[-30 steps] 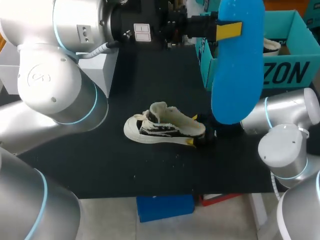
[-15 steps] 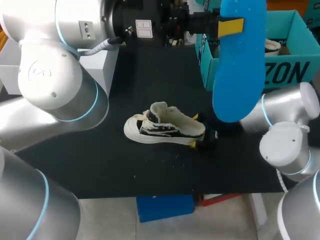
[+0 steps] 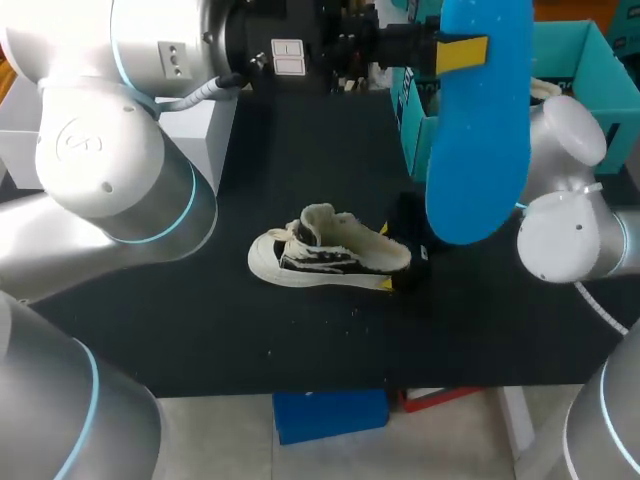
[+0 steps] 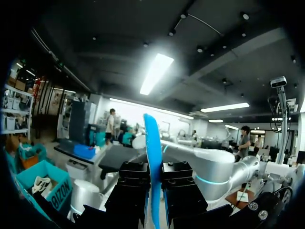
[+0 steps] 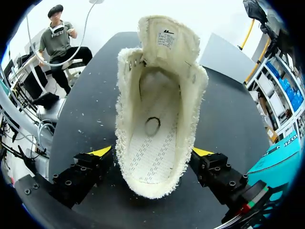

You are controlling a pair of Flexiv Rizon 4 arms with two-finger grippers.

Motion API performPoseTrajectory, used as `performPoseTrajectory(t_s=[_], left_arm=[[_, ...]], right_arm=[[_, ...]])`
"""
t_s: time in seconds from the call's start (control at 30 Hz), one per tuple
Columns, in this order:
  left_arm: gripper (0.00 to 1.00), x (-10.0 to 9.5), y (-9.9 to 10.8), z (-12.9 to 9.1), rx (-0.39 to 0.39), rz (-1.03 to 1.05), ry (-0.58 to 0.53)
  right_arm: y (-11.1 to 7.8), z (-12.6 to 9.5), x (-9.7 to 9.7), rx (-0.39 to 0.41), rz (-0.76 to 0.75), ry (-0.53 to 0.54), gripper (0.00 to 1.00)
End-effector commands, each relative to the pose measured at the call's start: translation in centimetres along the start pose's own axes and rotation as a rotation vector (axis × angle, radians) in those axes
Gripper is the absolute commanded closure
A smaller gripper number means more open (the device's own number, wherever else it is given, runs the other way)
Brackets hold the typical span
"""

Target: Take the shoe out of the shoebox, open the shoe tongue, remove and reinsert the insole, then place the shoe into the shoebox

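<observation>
Black, white-soled sneaker (image 3: 330, 262), fleecy cream lining, tongue upright; blue insole (image 3: 480, 130).

Insole (image 3: 478, 120) bright blue; shoe (image 3: 330, 258) black, white sole, cream fleece lining; shoebox (image 3: 580, 45) teal; surface (image 3: 300, 340) black.

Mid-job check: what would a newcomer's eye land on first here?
The big blue insole, held upright high over the right side of the black table by the left tool. Below it, the fleece-lined shoe lies on the table, mouth open, its heel between the open jaws of the right tool.
</observation>
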State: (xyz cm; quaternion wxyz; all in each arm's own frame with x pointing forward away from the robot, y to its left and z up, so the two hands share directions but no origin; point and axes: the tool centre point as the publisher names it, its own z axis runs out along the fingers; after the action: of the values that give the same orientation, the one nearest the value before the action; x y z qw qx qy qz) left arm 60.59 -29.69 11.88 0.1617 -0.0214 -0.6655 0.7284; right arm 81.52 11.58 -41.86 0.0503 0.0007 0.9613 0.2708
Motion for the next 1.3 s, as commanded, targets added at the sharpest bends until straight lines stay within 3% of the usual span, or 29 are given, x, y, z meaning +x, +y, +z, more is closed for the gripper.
performPoseTrajectory(t_s=[0.03, 0.37, 0.53, 0.93, 1.3], left_arm=[[1.00, 0.0, 0.0, 0.3, 0.001, 0.001, -0.004], [1.00, 0.0, 0.0, 0.3, 0.001, 0.001, -0.004], [1.00, 0.0, 0.0, 0.3, 0.001, 0.001, -0.004], [1.00, 0.0, 0.0, 0.3, 0.001, 0.001, -0.004], [1.00, 0.0, 0.0, 0.3, 0.001, 0.001, -0.004]], right_arm=[[1.0, -0.8, -0.2, 0.482, 0.017, 0.035, 0.00], [2.2, -1.4, 0.0, 0.643, 0.055, 0.031, 0.00], [2.5, -0.9, 0.0, 0.669, 0.070, 0.028, 0.00], [3.3, 1.1, 0.6, 0.639, 0.084, 0.047, 0.00], [2.7, 1.3, 0.9, 0.598, 0.108, 0.046, 0.00]])
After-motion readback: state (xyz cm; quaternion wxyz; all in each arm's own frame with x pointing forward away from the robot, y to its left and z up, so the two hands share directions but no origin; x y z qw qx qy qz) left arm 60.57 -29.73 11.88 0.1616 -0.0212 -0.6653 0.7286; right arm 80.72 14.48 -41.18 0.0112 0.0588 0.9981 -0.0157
